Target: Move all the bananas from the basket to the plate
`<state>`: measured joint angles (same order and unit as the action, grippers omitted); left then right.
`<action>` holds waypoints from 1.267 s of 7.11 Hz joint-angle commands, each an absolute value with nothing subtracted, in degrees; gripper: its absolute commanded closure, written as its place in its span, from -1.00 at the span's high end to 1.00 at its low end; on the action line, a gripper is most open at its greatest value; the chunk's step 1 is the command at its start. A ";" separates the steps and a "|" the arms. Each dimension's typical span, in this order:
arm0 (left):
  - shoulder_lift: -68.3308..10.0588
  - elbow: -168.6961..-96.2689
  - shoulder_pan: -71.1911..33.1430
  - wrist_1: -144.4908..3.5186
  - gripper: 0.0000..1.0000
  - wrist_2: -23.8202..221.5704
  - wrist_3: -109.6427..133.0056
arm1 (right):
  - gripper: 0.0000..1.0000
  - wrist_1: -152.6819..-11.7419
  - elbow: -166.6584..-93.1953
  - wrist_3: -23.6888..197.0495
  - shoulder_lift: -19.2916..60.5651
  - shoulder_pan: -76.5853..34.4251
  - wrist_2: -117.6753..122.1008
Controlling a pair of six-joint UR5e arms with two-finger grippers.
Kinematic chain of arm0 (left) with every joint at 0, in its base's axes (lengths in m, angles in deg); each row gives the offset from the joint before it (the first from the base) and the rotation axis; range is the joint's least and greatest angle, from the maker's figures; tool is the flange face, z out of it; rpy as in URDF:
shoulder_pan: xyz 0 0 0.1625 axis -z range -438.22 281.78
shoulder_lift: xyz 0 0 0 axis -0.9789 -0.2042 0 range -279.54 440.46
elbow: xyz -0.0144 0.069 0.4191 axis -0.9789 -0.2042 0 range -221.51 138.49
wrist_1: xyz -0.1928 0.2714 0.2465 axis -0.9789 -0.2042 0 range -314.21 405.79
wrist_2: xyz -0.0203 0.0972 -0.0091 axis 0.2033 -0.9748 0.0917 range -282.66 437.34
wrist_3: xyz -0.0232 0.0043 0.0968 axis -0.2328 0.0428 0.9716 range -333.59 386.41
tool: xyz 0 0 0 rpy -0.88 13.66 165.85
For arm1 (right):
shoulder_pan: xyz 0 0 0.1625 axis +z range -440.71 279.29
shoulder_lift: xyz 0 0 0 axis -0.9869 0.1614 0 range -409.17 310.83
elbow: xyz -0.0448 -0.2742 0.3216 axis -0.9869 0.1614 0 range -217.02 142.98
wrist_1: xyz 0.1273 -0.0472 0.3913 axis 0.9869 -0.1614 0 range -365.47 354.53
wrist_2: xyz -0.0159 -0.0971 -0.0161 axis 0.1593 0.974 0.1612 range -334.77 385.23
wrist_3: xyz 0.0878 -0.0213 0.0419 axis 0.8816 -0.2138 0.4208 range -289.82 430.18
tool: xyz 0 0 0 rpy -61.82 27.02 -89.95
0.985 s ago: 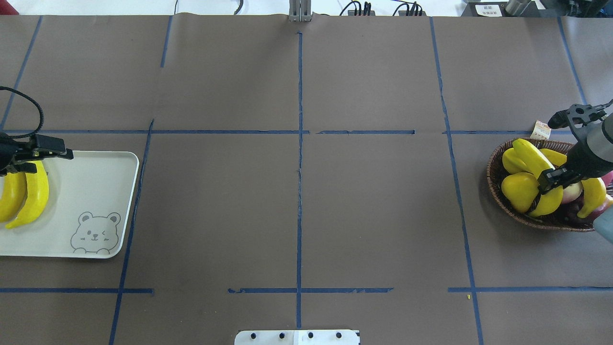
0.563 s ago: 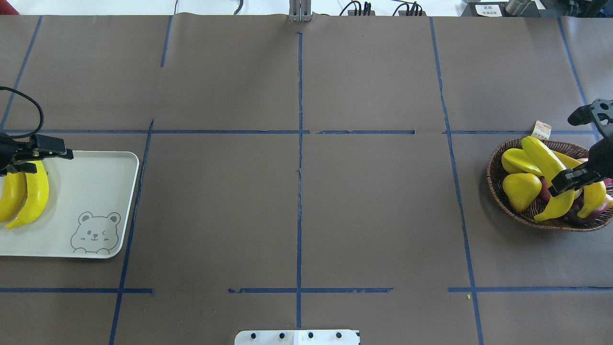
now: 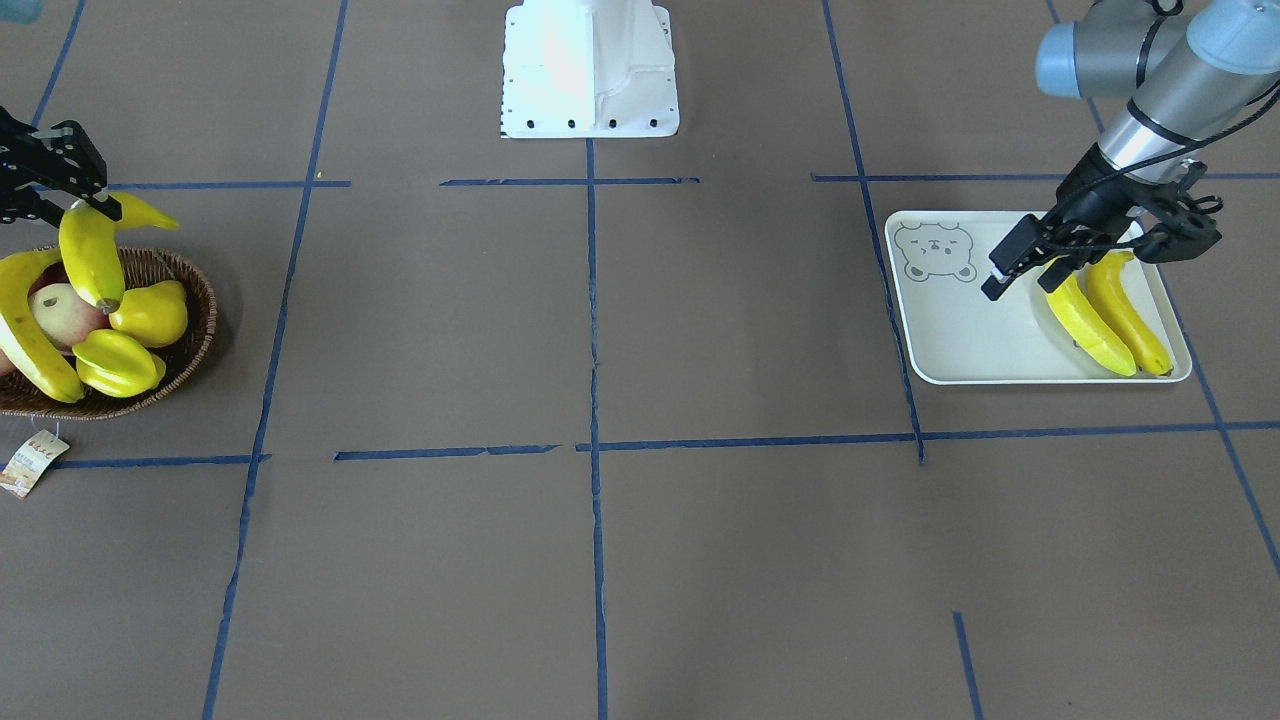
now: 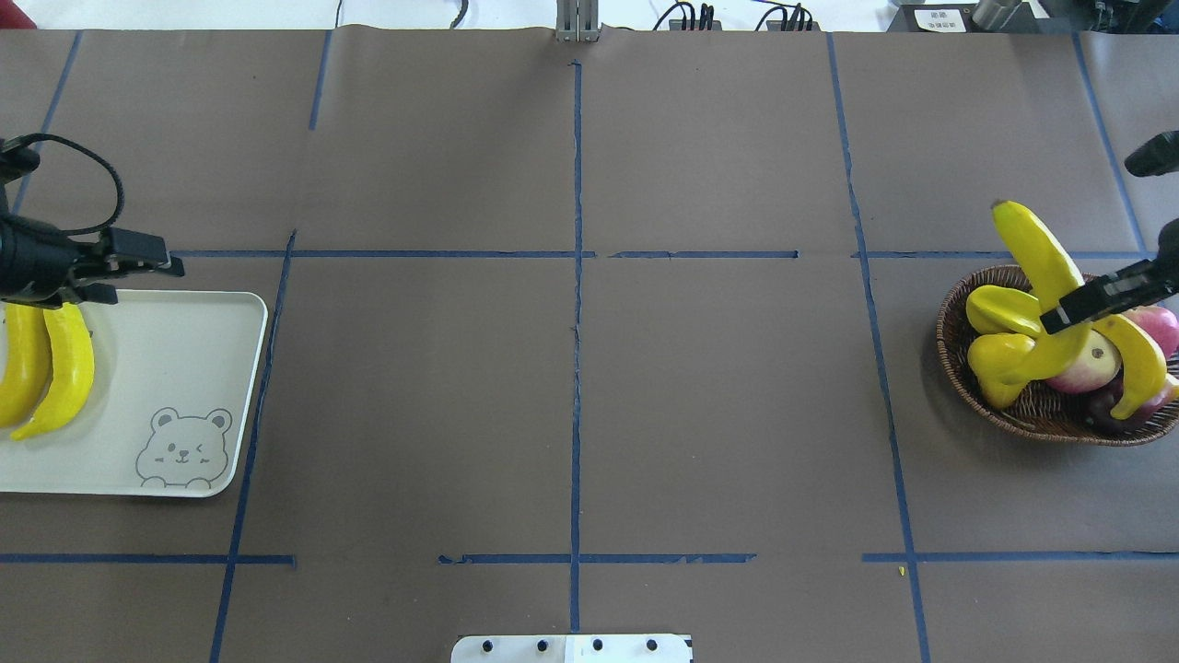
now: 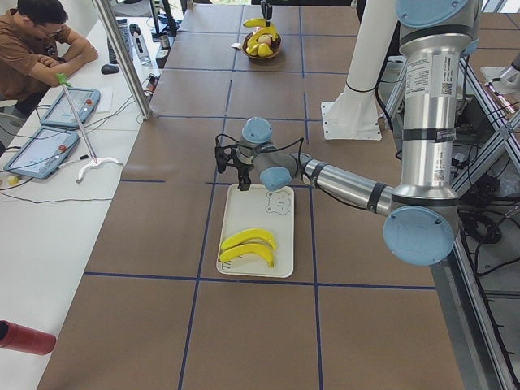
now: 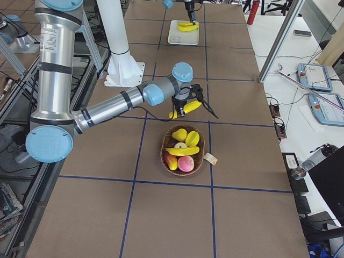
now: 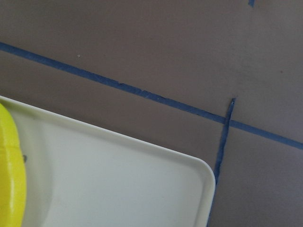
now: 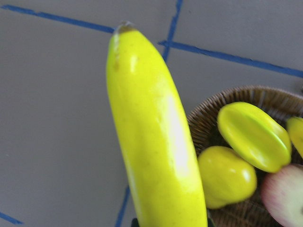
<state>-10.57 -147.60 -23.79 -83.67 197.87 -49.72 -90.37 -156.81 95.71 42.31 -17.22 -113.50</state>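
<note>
Overhead exterior: banana (image 4: 1027, 244) apparently clamped in right gripper (image 4: 1073, 308).

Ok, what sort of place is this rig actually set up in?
Most likely a robotics lab cell: a brown paper table gridded with blue tape, an operator seated at a side bench with tablets, and a white robot pedestal.

Four bananas (image 4: 1032, 249), one basket (image 4: 1050, 426), one plate (image 4: 184, 368), one starfruit (image 4: 999, 308), and perhaps two reddish fruits (image 4: 1085, 366).
</note>
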 commanded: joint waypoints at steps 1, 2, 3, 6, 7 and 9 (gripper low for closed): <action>-21.54 -146.11 -26.00 -83.93 0.99 197.84 -61.06 | -1.00 -90.02 -155.58 110.88 29.63 -23.81 -110.15; -25.76 -146.19 -27.58 -84.37 0.99 197.58 -67.22 | -0.99 -90.02 -155.24 117.22 25.23 -27.59 -107.42; -29.11 -146.10 -28.81 -84.63 0.99 197.32 -71.89 | -0.99 -90.02 -155.41 121.90 22.14 -31.45 -103.56; -35.72 -146.80 -37.59 -89.72 0.98 186.44 -80.37 | -0.99 -90.02 -155.85 134.76 14.13 -43.59 -93.01; -36.86 -146.98 -39.01 -90.08 0.98 186.07 -80.38 | -0.99 -90.02 -155.93 135.30 13.24 -46.14 -92.20; -38.45 -147.51 -41.73 -90.09 0.98 186.15 -80.29 | -0.99 -90.02 -155.85 135.48 11.83 -48.27 -91.92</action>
